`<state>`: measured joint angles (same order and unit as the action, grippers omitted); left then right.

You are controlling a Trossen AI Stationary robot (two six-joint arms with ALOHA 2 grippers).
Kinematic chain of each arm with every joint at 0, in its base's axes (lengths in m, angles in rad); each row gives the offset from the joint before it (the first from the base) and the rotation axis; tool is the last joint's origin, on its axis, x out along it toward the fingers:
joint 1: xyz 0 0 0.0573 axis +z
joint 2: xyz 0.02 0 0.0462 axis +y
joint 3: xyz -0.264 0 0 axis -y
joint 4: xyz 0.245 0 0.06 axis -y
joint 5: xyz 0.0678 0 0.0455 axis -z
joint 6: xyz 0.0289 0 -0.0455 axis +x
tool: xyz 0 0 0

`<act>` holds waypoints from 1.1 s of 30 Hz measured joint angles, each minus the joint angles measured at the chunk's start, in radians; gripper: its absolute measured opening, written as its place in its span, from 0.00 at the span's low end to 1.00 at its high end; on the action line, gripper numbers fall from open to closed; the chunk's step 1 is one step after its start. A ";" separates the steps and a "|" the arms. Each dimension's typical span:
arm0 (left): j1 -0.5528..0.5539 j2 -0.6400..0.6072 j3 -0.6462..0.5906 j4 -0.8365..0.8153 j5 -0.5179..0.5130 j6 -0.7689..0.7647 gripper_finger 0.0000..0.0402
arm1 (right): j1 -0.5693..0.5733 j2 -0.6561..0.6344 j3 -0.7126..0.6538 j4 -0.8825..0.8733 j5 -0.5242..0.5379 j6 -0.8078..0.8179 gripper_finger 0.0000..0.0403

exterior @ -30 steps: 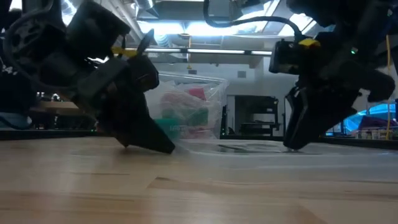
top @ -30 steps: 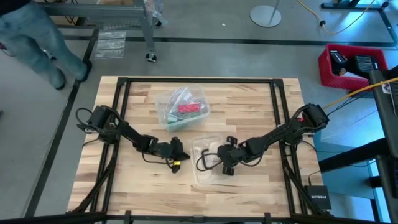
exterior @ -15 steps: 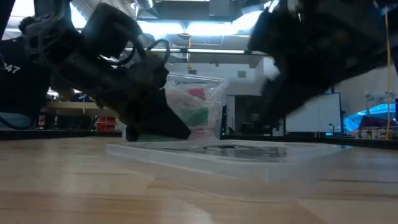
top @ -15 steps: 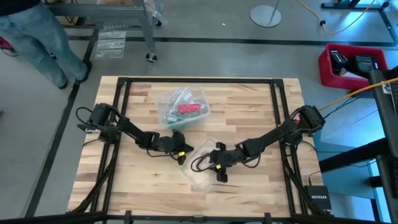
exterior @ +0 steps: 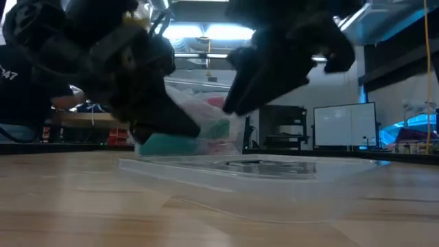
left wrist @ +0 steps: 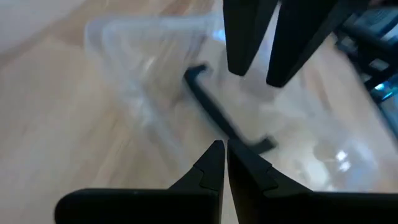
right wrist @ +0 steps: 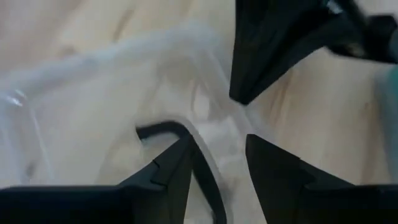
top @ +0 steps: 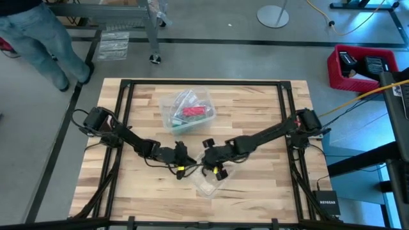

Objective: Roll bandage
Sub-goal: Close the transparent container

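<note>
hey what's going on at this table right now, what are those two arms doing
Both arms have met near the middle of the wooden table over a clear plastic lid with a black handle. The left claw is shut, tips at the lid's edge. The right claw is partly open and empty, above the handle. The red bandage lies untouched inside a clear bin farther back, so no rolling has started. A person stands beyond the table's far left corner.
</note>
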<state>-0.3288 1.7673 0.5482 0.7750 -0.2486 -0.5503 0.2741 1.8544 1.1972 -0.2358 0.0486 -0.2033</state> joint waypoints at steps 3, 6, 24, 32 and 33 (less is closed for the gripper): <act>0.000 0.024 -0.001 -0.014 -0.010 -0.026 0.03 | -0.016 0.064 0.079 -0.136 -0.038 -0.041 0.39; 0.001 0.046 0.000 -0.009 -0.023 -0.050 0.03 | -0.015 0.109 0.121 -0.198 -0.048 -0.064 0.39; 0.002 0.062 0.001 -0.008 -0.047 -0.026 0.03 | -0.021 0.142 0.130 -0.206 -0.068 -0.091 0.27; 0.001 0.063 0.001 -0.008 -0.048 -0.026 0.03 | -0.021 0.181 0.132 -0.202 -0.051 -0.113 0.24; 0.001 0.063 0.000 -0.008 -0.048 -0.026 0.03 | -0.021 0.185 0.133 -0.197 -0.039 -0.119 0.24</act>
<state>-0.3275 1.8301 0.5485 0.7666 -0.2970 -0.5758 0.2531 2.0395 1.3300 -0.4327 0.0096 -0.3223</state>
